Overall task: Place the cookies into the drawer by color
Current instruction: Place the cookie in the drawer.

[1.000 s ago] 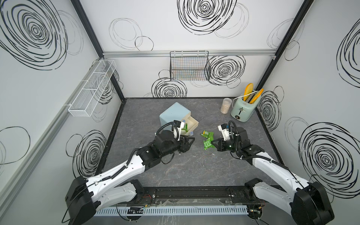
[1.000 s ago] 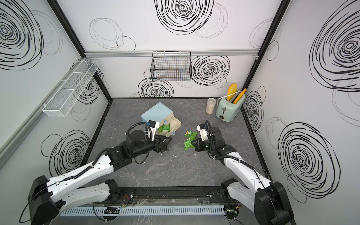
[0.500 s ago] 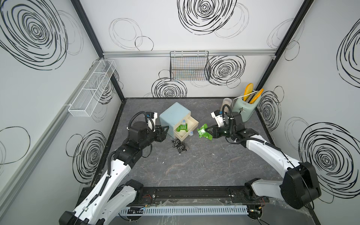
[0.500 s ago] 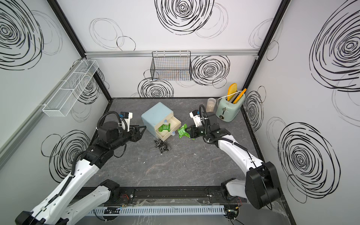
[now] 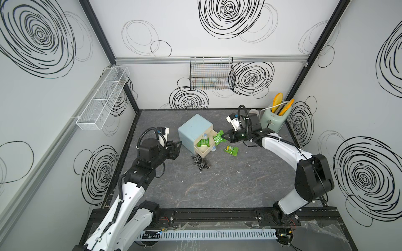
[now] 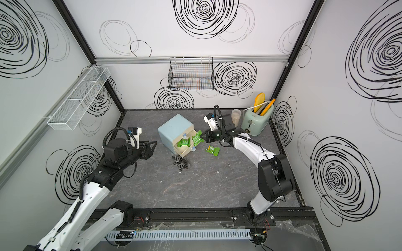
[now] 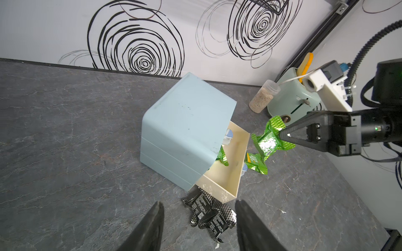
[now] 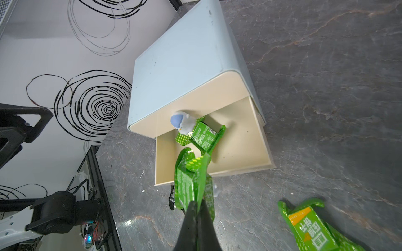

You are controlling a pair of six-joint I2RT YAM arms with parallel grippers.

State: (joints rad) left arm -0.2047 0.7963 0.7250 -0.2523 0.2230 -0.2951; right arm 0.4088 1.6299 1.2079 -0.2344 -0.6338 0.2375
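At the rim of the open drawer (image 5: 201, 152), the right fingers (image 8: 191, 219) clamp a green packet (image 5: 218, 138) not yet dropped beside the one inside (image 5: 203, 142), while another green packet (image 5: 231, 150) and the black packets (image 5: 201, 162) wait on the tabletop (image 5: 217, 184) and the left fingers (image 7: 150, 228) hang half-open, empty.

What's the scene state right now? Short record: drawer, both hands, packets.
drawer: pulled out of the cabinet, first green packet inside
right hand: shut on second green packet, at the drawer's rim
left hand: open, empty, beside the cabinet
table: third green packet lying loose; black packets in front of the drawer
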